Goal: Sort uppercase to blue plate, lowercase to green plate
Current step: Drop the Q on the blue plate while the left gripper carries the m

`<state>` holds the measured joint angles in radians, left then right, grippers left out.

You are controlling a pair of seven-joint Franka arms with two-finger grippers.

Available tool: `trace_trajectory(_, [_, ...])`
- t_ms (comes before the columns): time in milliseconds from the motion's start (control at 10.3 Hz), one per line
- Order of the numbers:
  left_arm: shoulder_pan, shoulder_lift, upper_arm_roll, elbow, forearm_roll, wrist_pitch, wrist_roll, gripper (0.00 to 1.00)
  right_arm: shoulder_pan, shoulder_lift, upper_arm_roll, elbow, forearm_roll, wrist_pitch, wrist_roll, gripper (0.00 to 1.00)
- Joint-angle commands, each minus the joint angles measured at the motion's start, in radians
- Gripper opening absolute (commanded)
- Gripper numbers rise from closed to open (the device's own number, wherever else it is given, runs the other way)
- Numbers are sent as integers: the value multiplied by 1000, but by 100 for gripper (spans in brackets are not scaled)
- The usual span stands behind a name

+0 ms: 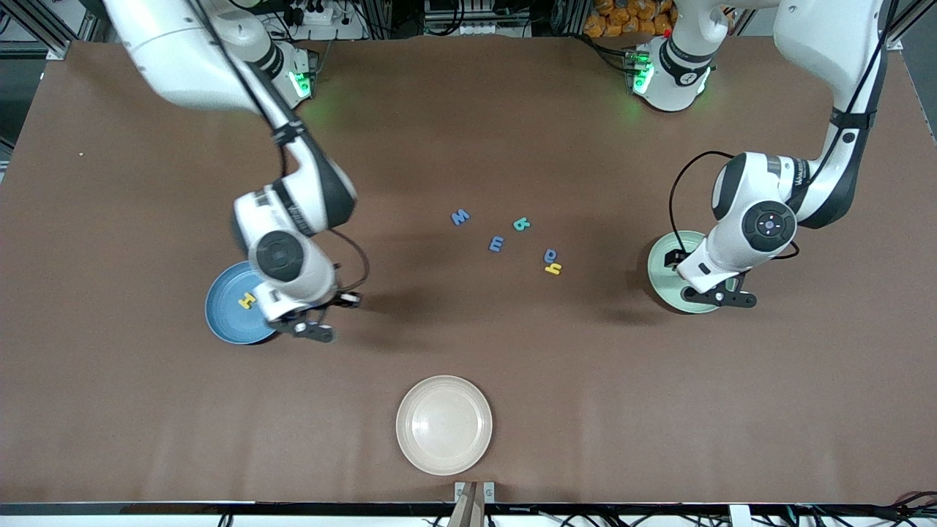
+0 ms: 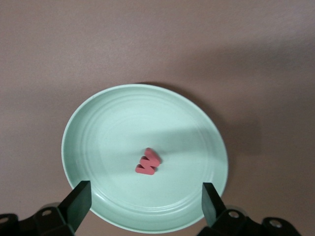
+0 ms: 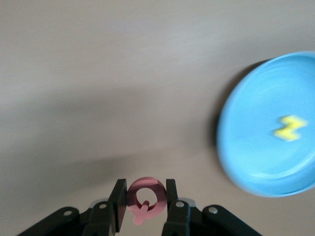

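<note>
My left gripper [image 2: 146,192] hangs open over the green plate [image 2: 108,128], where a red lowercase letter [image 2: 148,162] lies near the middle. My right gripper [image 3: 143,194] is shut on the red uppercase Q [image 3: 158,197], over the table just beside the blue plate [image 3: 256,147]. A yellow uppercase H [image 1: 247,299] lies in that plate. Mid-table sit a blue M [image 1: 460,217], a teal letter [image 1: 521,224], a blue m [image 1: 497,244], a blue rounded letter [image 1: 550,255] and a yellow h [image 1: 553,268].
A beige plate [image 1: 444,424] stands near the table's front edge, nearer the front camera than the loose letters. The blue plate [image 1: 223,311] is toward the right arm's end, the green plate [image 1: 662,267] toward the left arm's end.
</note>
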<state>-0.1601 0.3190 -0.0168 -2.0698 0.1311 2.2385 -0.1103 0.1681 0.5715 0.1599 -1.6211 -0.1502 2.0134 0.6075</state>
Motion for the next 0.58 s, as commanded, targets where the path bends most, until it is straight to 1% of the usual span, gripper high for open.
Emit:
trace_trajectory(0, [-10, -17, -29, 3, -115, -3, -57, 95, -138, -24, 27, -45, 6, -24, -128, 0])
trace_trajectory(195, [-12, -18, -32, 2, -220, -3, -170, 95, -182, -16, 23, -57, 3, -13, -138, 16])
trace_trajectory(292, [-18, -21, -49, 1, -246, -3, -265, 95, -193, -16, 14, -66, -2, -10, -149, 41])
trace_trajectory(390, [-28, -20, -77, 5, -248, -3, -386, 94, -199, -18, 6, -69, 1, -10, -152, 73])
trace_trajectory(487, [-45, -17, -100, 10, -246, 3, -495, 93, -197, -25, 4, -68, 6, -13, -143, 91])
